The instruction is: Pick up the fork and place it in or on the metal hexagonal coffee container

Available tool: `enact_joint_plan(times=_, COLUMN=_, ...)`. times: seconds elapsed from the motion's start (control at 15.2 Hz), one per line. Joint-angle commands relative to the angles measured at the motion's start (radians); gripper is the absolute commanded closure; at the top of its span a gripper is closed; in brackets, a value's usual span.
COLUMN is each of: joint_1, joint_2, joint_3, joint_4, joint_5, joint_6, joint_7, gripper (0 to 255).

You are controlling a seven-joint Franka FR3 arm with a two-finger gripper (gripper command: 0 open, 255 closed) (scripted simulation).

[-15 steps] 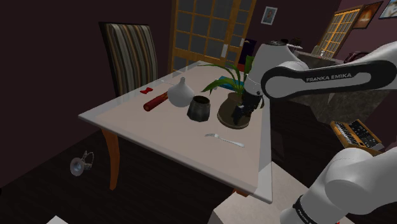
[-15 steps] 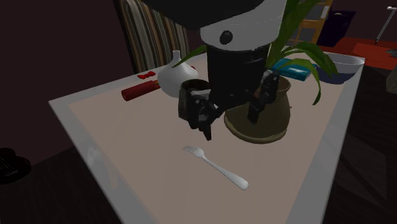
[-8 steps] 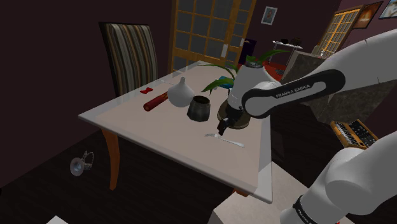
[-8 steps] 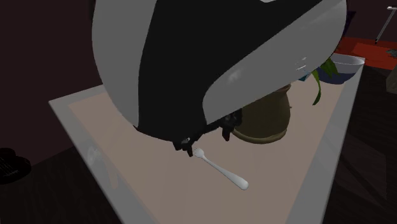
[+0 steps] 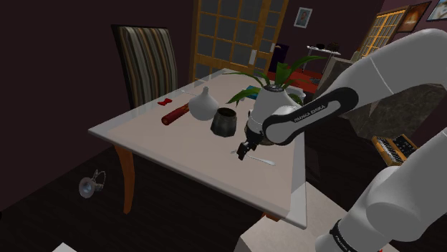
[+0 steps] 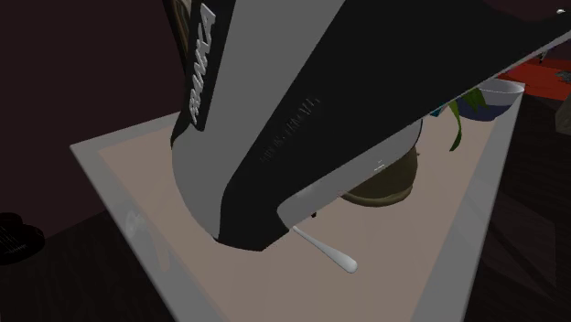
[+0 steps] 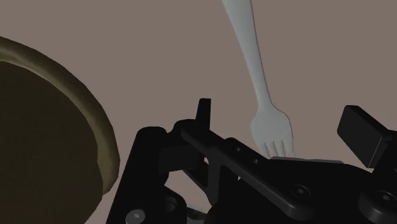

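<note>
Open tabletop (image 5: 157, 136) surrounds the fork (image 7: 257, 76); plant pot (image 7: 51, 146) crowds one side, dark container (image 5: 224, 121) stands farther off.

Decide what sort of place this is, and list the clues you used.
Most likely a dining room in a house. A table stands with a striped chair at its far side, a fork lies on the table, and a many-paned door is behind.

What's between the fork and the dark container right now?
Only bare table, in the shoulder view; the open gripper stands over the fork's tines, beside that stretch.
</note>
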Motion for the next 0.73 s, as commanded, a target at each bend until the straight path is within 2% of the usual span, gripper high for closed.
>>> enact_joint_plan(times=0.0, joint_1=-0.004, joint_2=0.027, joint_3=0.000, joint_4=-0.003, joint_5=-0.011, joint_6=0.030, joint_7=0.008, gripper=0)
enact_joint_plan(times=0.53, joint_1=-0.005, joint_2=0.035, joint_3=0.000, joint_4=-0.004, joint_5=-0.015, joint_6=0.039, joint_7=0.011, gripper=0)
enact_joint_plan(times=0.59, joint_1=-0.005, joint_2=0.035, joint_3=0.000, joint_4=-0.004, joint_5=-0.015, joint_6=0.039, joint_7=0.011, gripper=255)
enact_joint_plan(times=0.66, joint_1=-0.005, joint_2=0.035, joint_3=0.000, joint_4=-0.004, joint_5=-0.015, joint_6=0.039, joint_7=0.011, gripper=255)
